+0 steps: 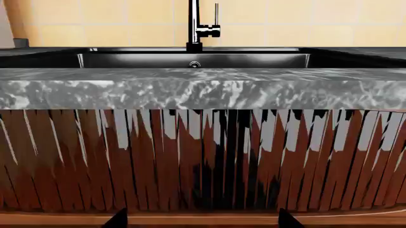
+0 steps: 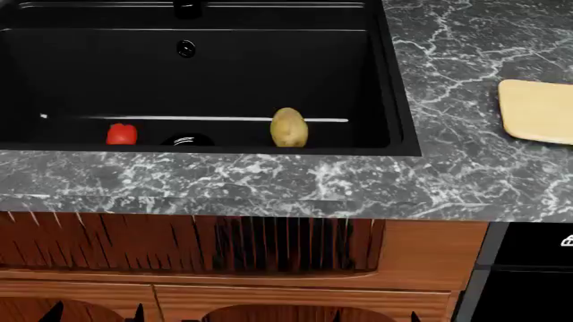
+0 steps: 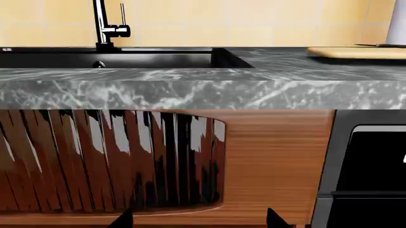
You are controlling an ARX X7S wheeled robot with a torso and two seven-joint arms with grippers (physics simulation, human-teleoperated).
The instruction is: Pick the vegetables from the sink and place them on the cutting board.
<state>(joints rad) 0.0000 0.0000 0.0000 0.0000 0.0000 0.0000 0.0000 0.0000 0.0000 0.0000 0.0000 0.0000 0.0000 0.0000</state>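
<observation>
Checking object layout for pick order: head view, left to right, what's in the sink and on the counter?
Pepper → drain → potato, all in the sink → bare counter → cutting board at the right edge.

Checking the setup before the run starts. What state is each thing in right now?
potato: in the sink, standing on end by the front wall
red pepper: in the sink, left of the drain
cutting board: on the counter right of the sink, bare as far as it shows
faucet: no water running
left gripper: open, empty
right gripper: open, empty
</observation>
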